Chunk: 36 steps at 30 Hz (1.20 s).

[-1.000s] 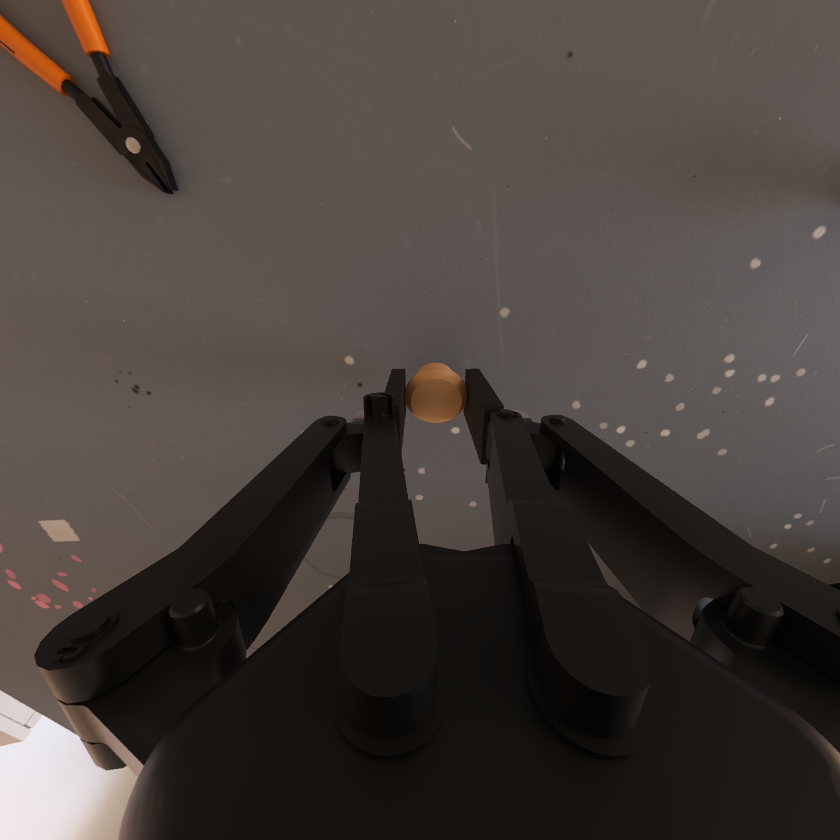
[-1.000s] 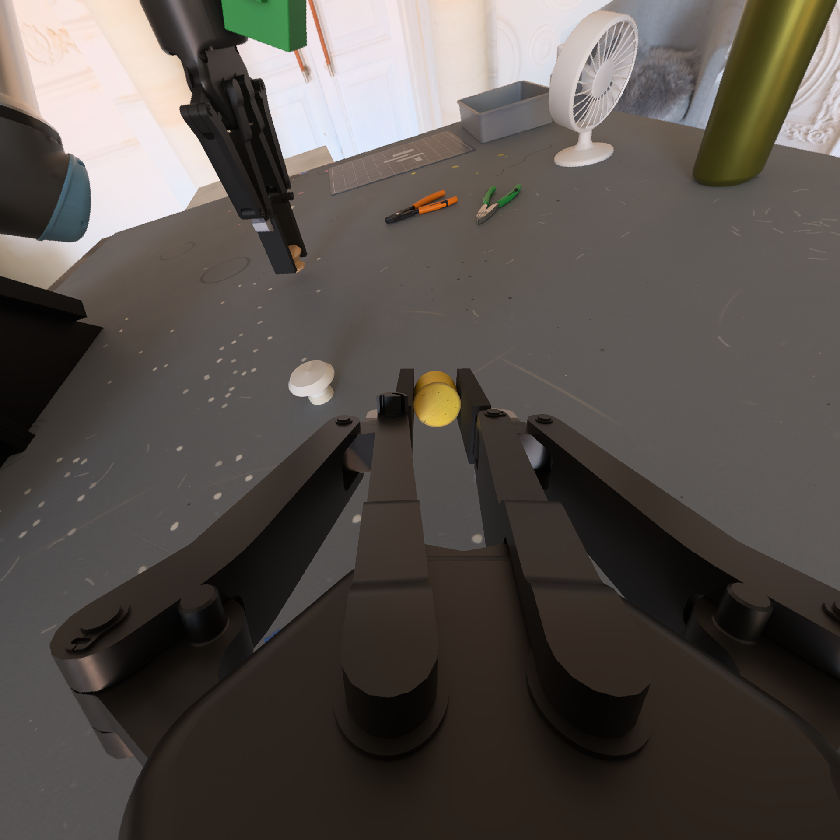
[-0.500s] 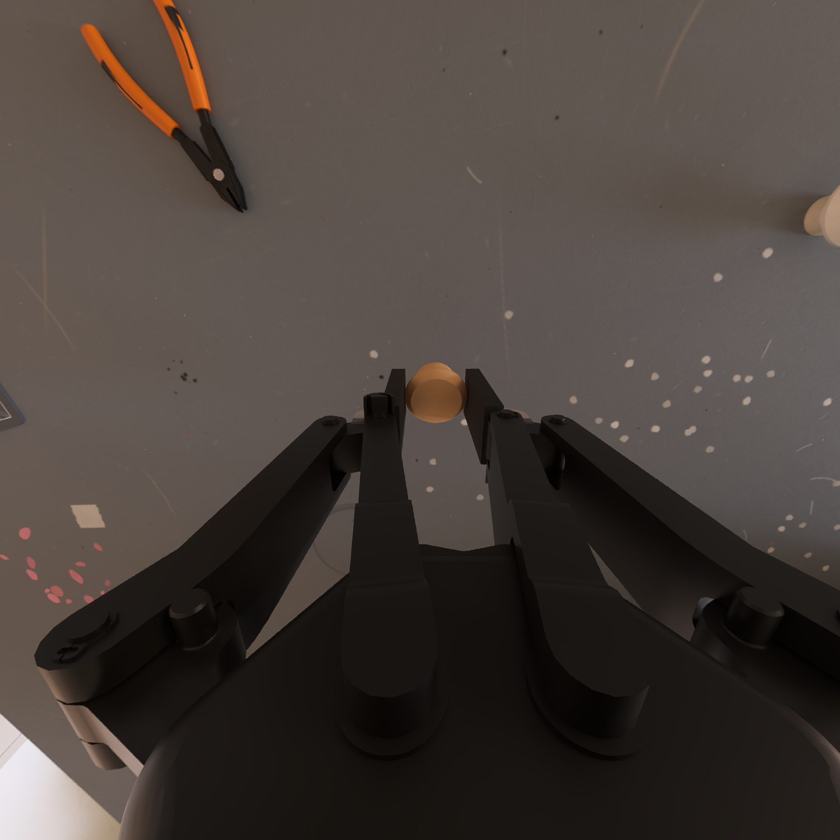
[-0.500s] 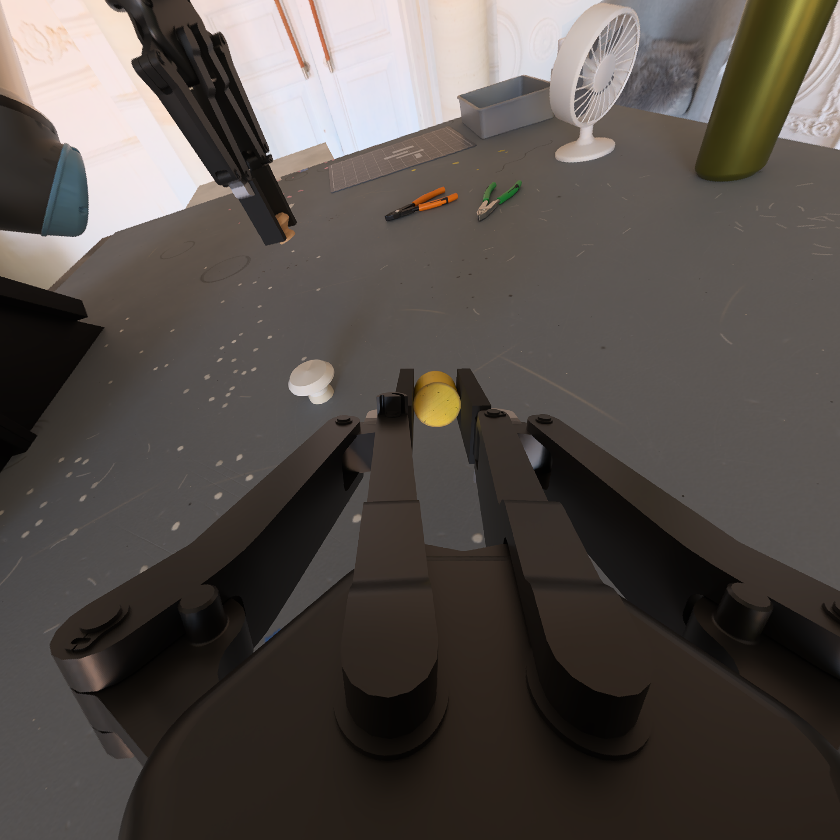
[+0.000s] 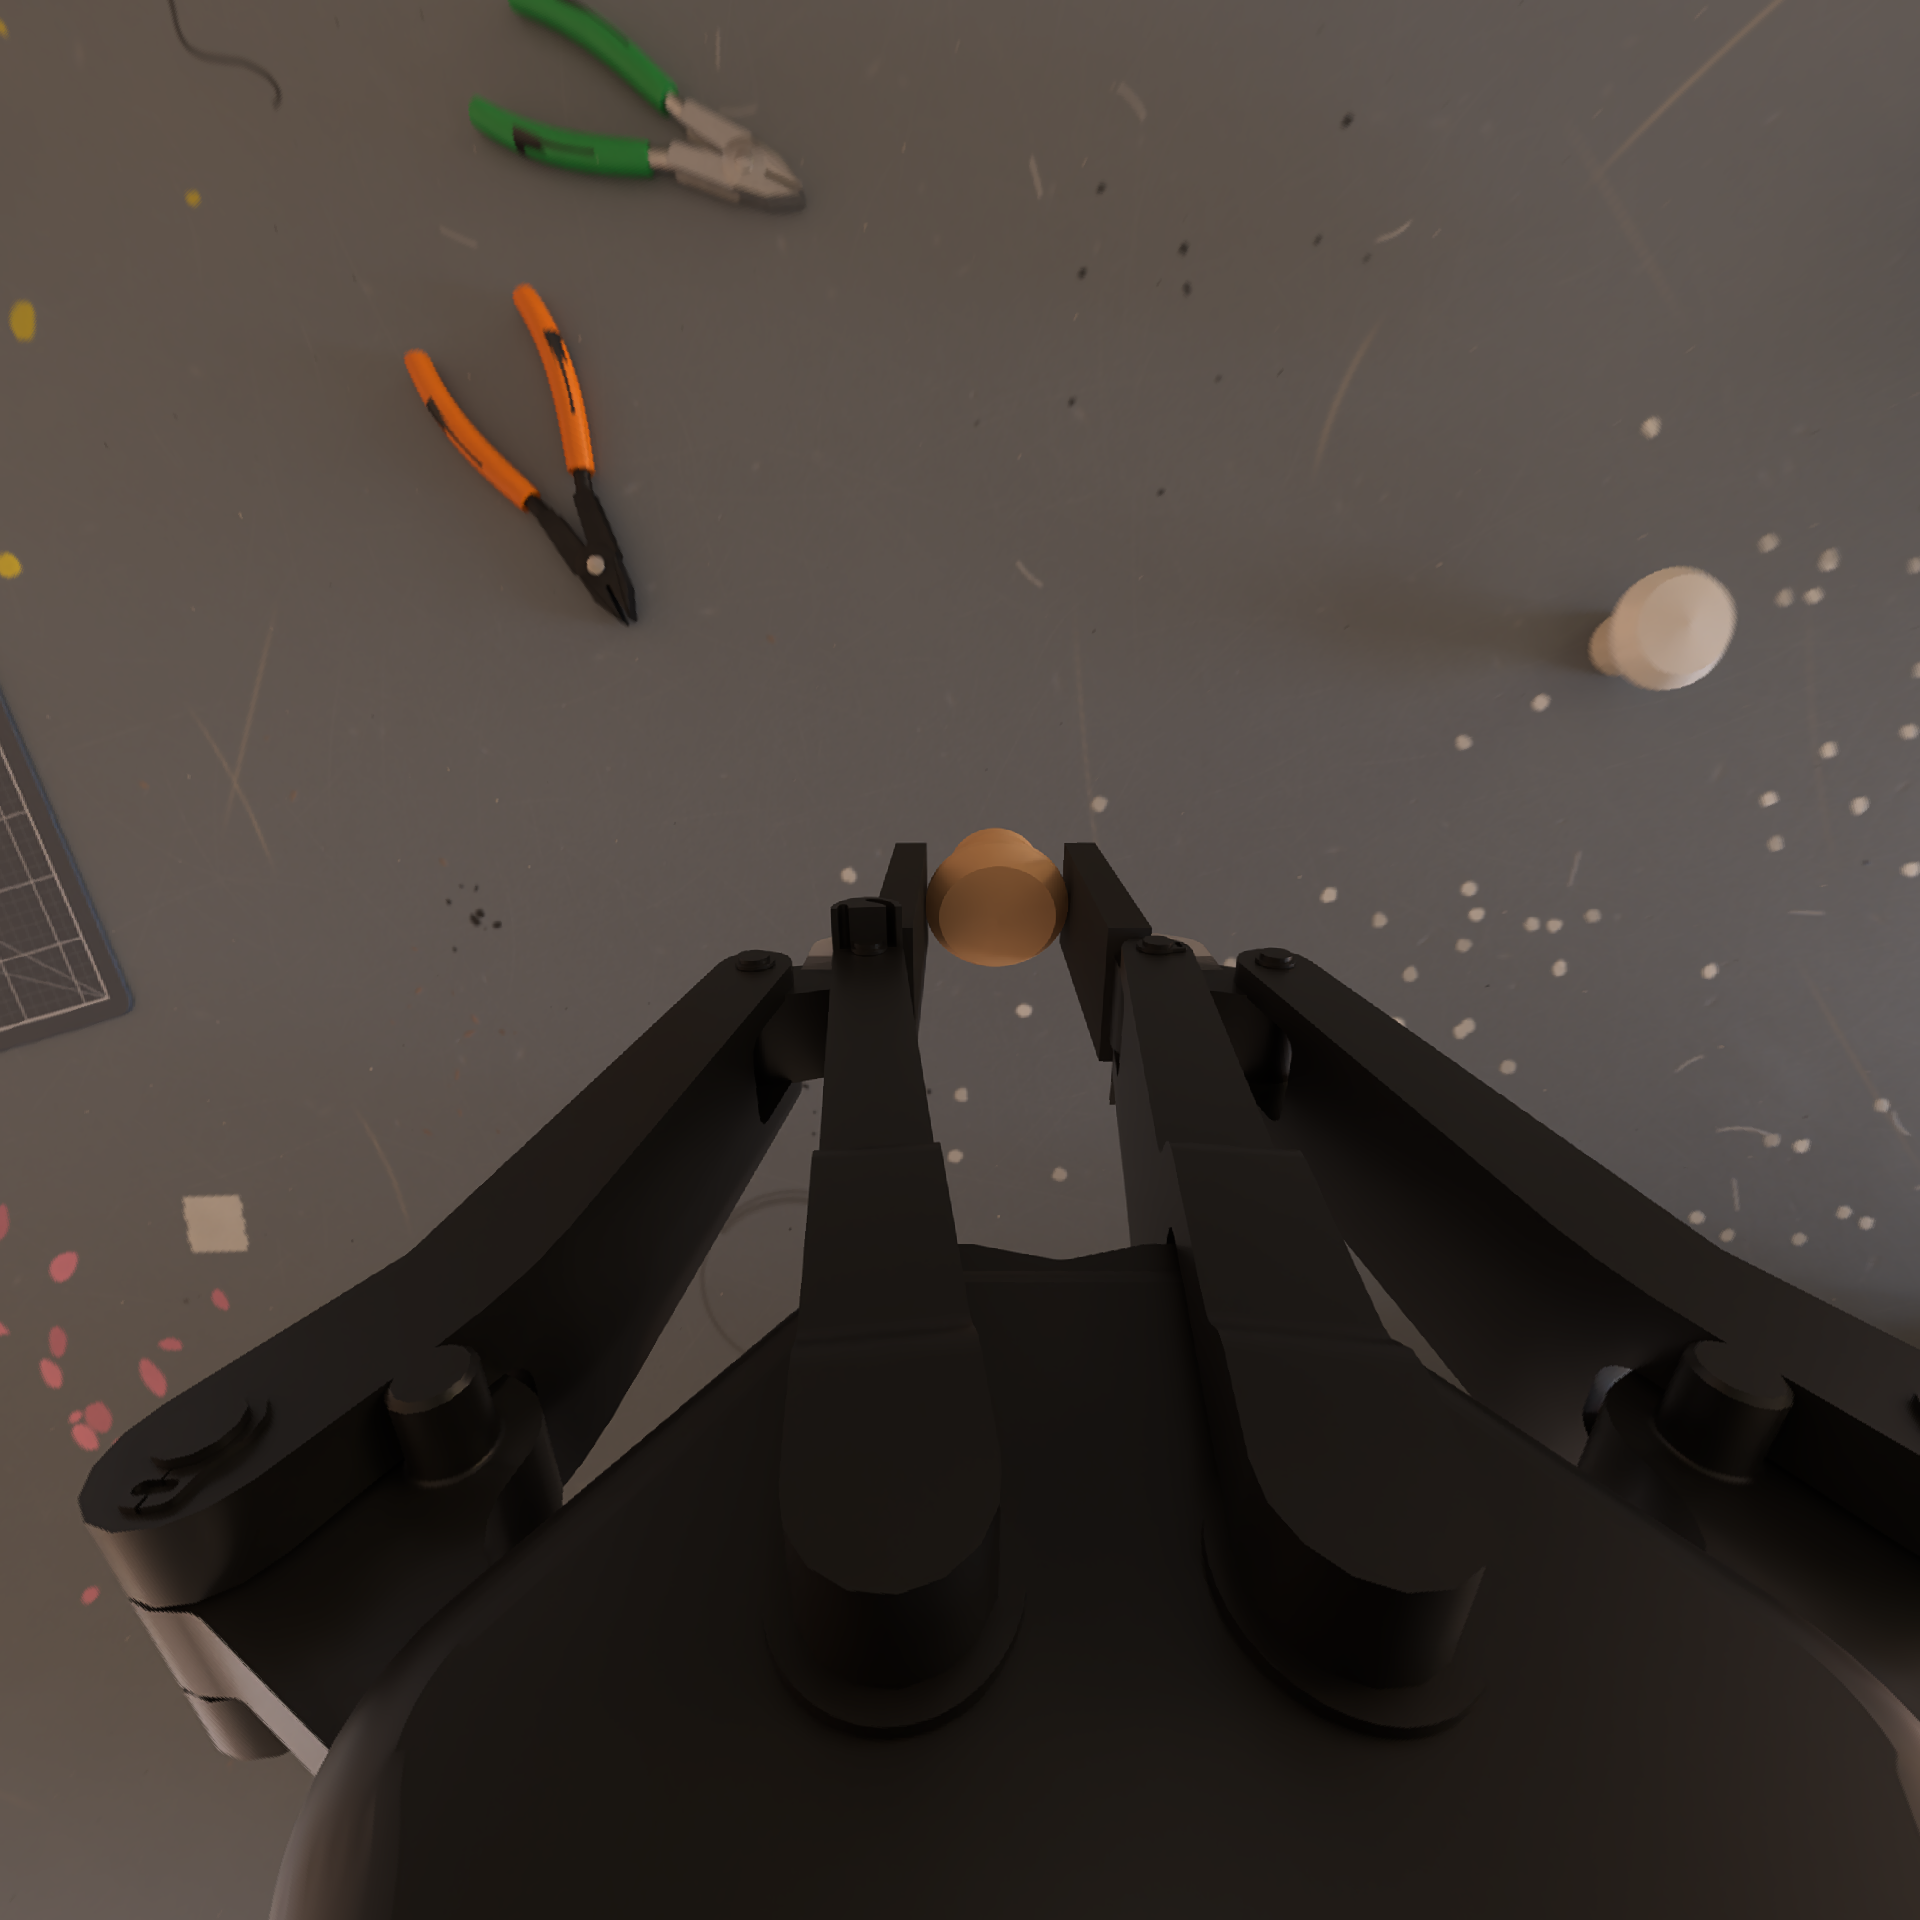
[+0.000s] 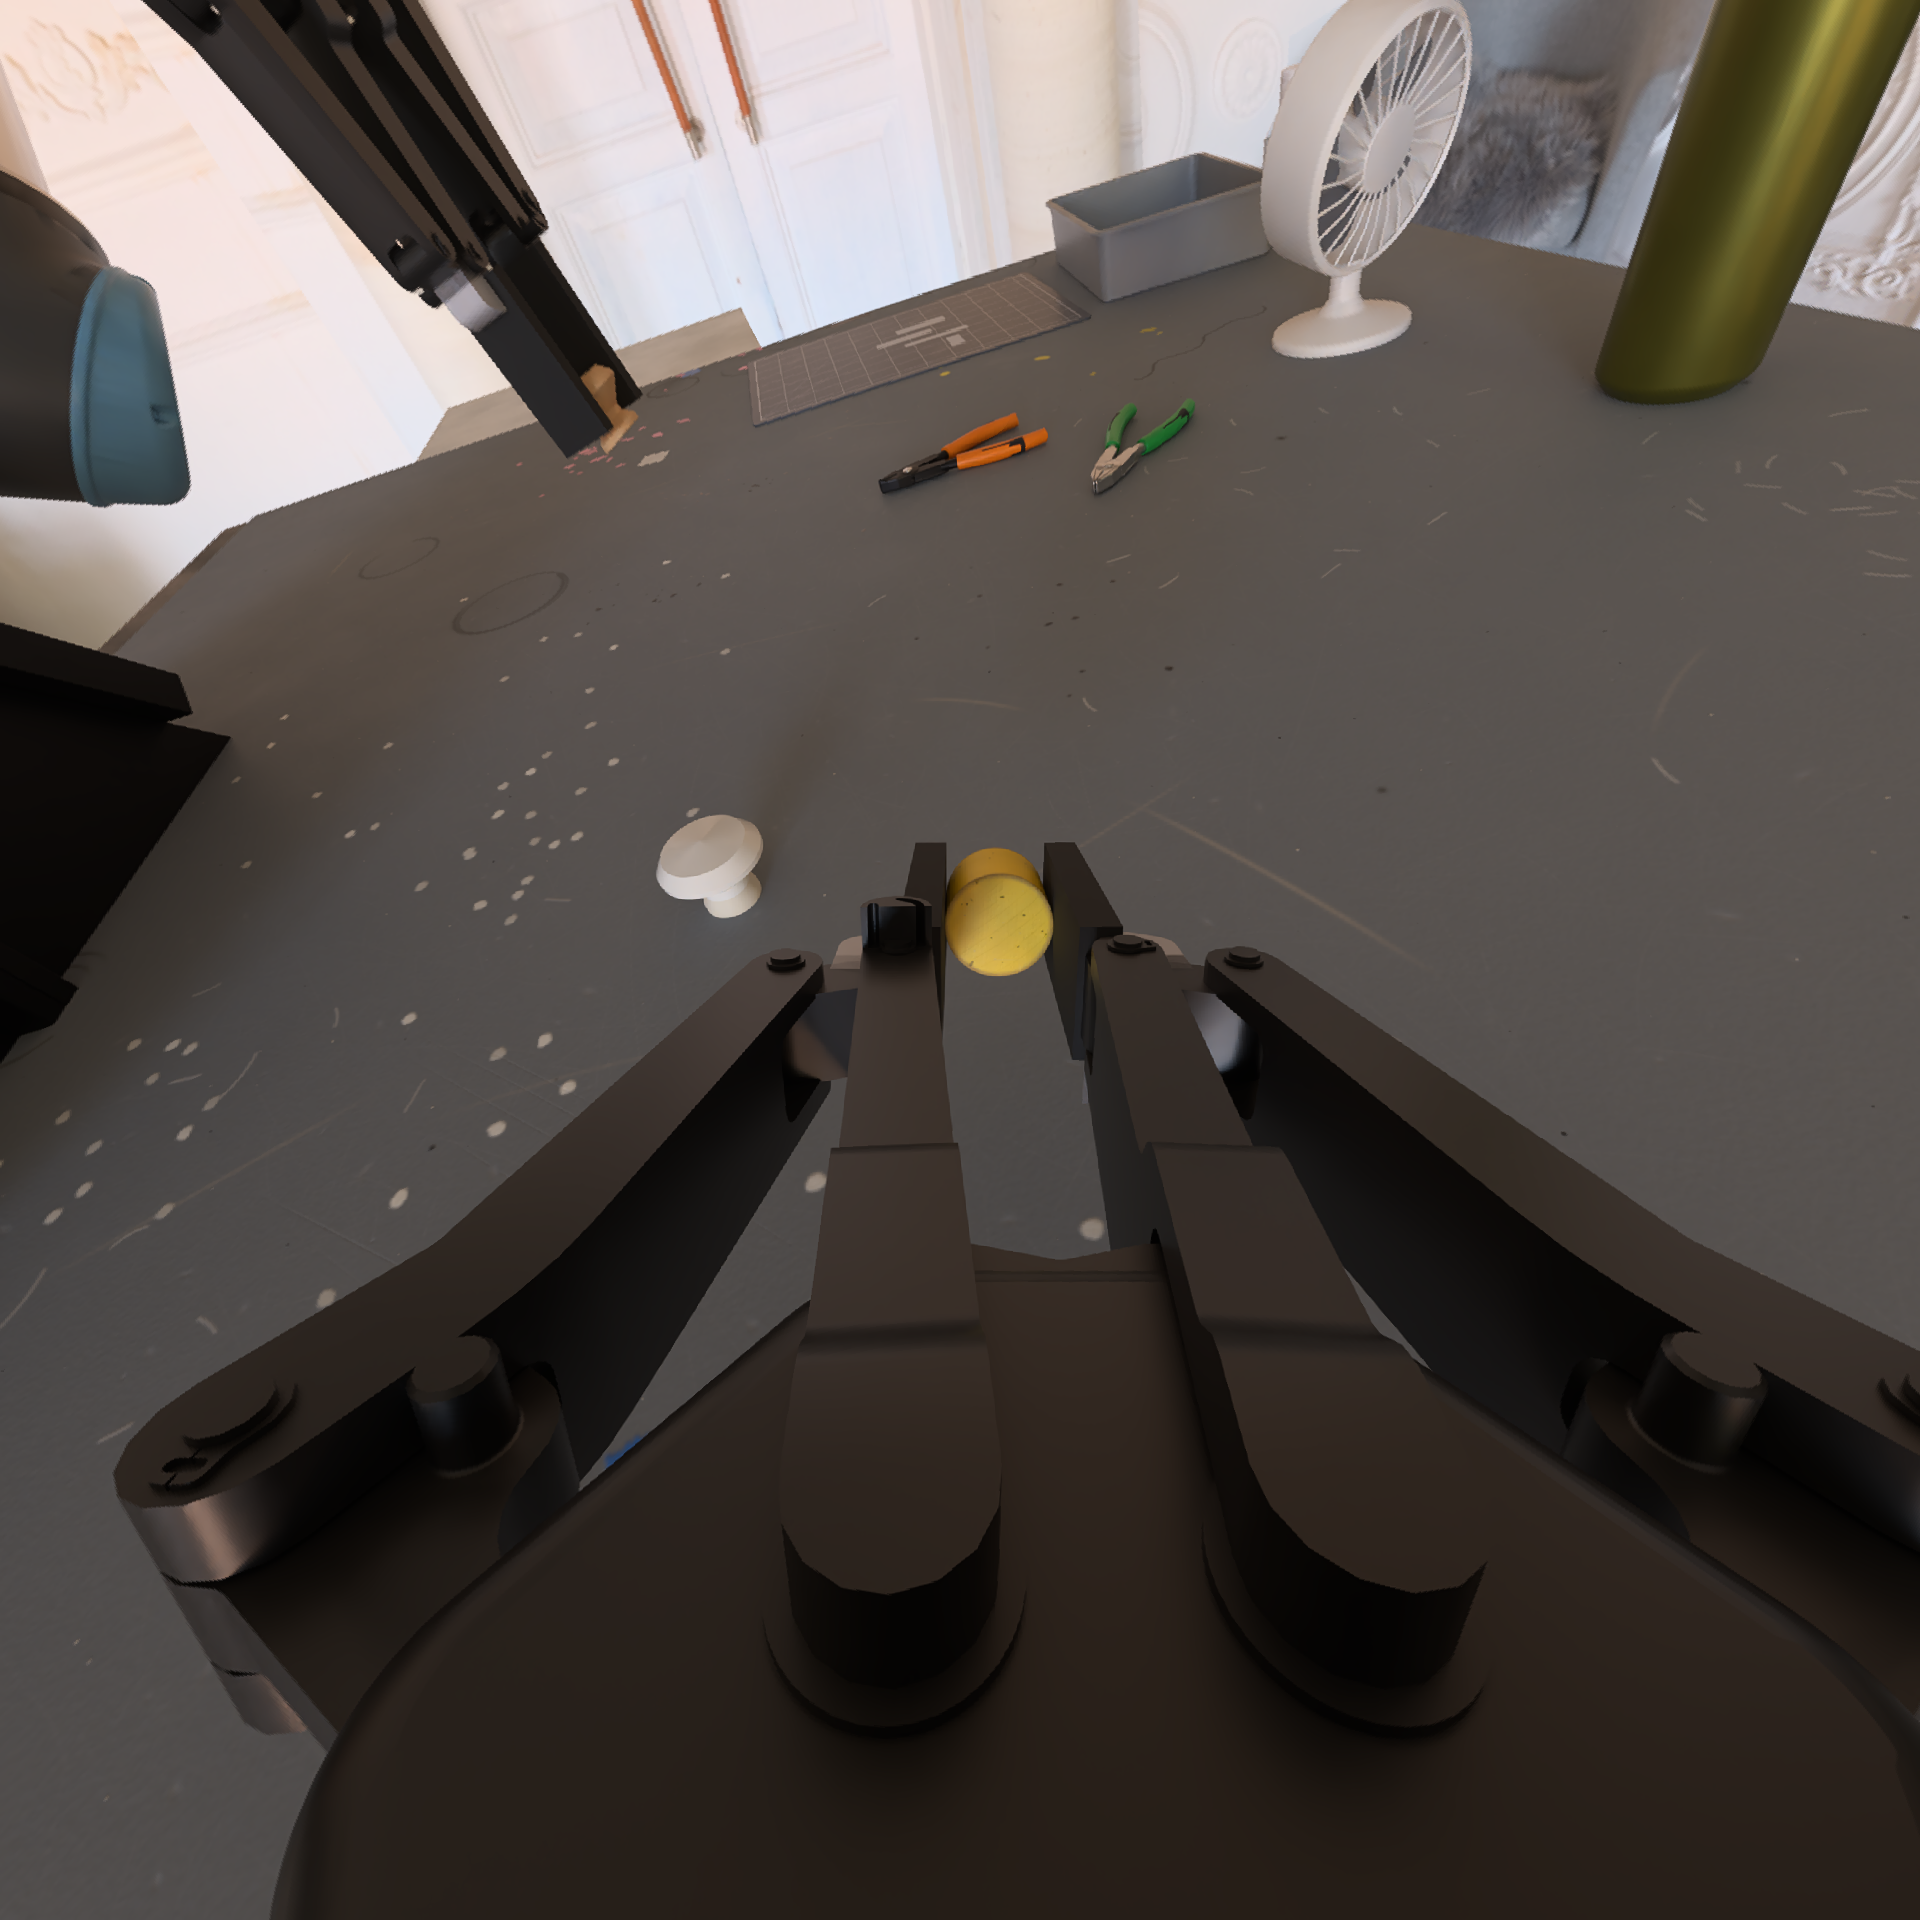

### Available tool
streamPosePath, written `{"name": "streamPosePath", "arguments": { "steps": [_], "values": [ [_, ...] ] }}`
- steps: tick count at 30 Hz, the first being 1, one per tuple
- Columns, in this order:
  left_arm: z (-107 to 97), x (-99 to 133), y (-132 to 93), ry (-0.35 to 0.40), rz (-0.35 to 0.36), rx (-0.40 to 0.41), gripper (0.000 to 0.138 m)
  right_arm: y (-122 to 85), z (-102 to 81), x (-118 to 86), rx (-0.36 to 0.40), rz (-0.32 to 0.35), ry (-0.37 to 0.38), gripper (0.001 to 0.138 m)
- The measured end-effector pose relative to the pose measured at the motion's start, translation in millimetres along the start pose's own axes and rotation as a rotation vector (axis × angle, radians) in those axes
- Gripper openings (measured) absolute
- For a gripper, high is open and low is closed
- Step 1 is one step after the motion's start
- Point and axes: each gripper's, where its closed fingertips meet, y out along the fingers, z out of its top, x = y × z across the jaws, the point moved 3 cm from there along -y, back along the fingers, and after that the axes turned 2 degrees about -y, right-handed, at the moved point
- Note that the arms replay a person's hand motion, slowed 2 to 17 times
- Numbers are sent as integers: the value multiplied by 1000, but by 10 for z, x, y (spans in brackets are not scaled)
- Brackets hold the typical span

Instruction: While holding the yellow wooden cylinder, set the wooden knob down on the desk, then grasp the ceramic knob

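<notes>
My left gripper (image 5: 995,878) is shut on the tan wooden knob (image 5: 995,902) and holds it high above the grey desk (image 5: 1143,436). It also shows in the right wrist view (image 6: 597,416), up at the far left, with the wooden knob (image 6: 605,400) between its fingers. My right gripper (image 6: 995,883) is shut on the yellow wooden cylinder (image 6: 997,914), low over the desk (image 6: 1351,727). The white ceramic knob (image 6: 712,860) stands on its stem on the desk, just left of my right fingertips. It also shows in the left wrist view (image 5: 1668,625), far to the right.
Orange-handled pliers (image 5: 540,447) and green-handled pliers (image 5: 634,135) lie beyond the left gripper. A cutting mat (image 6: 914,338), grey bin (image 6: 1153,223), white fan (image 6: 1361,177) and olive cylinder (image 6: 1756,197) stand at the desk's far side. A black block (image 6: 83,790) stands at the left.
The left gripper has risen with the wooden knob still held, so more of the desk, the green pliers and the ceramic knob have come into its view. The right gripper has not moved.
</notes>
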Motion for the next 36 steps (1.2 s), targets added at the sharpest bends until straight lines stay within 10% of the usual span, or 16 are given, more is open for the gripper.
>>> {"name": "streamPosePath", "arguments": {
  "steps": [18, 36],
  "values": [
    [226, 798, -472, 140, -153, 230, 35, 18, -12, -16, -17, -14, -24, 25],
    [368, 1665, -172, 281, -231, 208, 35, 17, -12, -36, -16, -32, -53, 25]
  ]
}}
